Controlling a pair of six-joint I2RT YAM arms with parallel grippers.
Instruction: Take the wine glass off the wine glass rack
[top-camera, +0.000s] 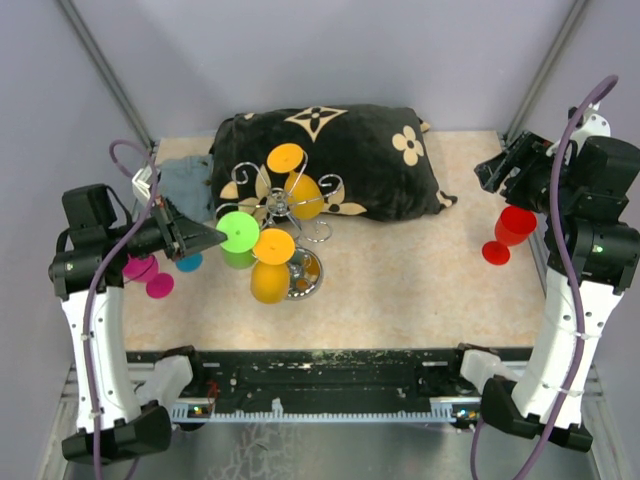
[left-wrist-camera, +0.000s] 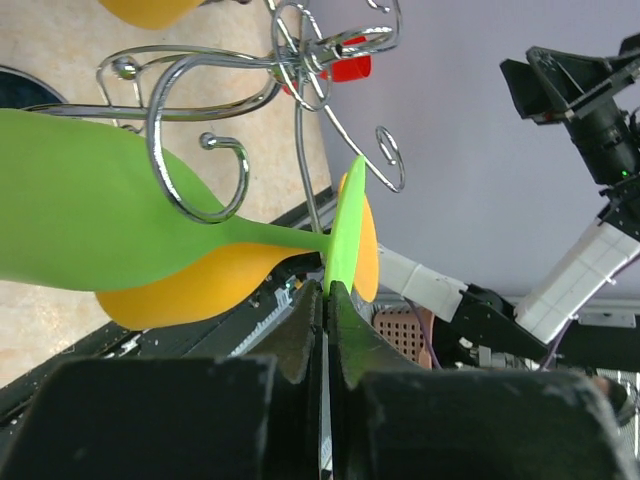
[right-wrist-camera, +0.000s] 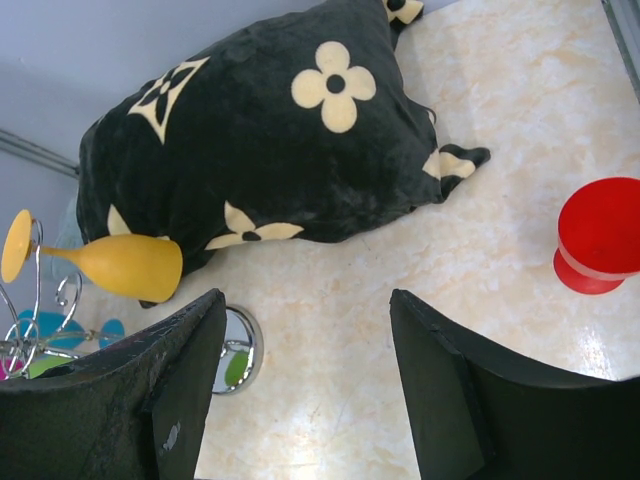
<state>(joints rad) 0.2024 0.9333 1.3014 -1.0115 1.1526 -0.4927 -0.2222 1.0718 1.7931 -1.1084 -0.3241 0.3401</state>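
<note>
From overhead only, the full layout: wine glass rack (top-camera: 290, 212) just left of frame centre, in front of a black pillow (top-camera: 360, 150), round mirror base (top-camera: 304, 276) toward the lower edge. Two orange glasses (top-camera: 303, 195) hung on it, one on the upper side and one on the lower. Pink glass (top-camera: 150, 277) and teal glass (top-camera: 188, 262) on the table (top-camera: 430, 290) at left, under the left arm. Red glass (top-camera: 510, 232) alone at right, just below the right gripper (top-camera: 508, 168). Blue-grey cloth (top-camera: 188, 183) at the pillow's left end.

From the left wrist only, the grip itself: left gripper (left-wrist-camera: 327, 292) at lower centre, jaws pressed together on the thin rim of the green wine glass (left-wrist-camera: 90, 215) foot disc. Glass lying sideways, bowl filling the left of frame, stem running right, free of the curled wire arm. One of the orange glasses close behind it.

From the right wrist only: fingers spread wide across the bottom of frame, holding nothing, over the marbled table. Red glass at the right edge, well apart from them. Rack wires and mirror base at far lower left.

Print on the pillow: cream four-petal flowers and four-point stars, monogram style; nothing readable as words.
</note>
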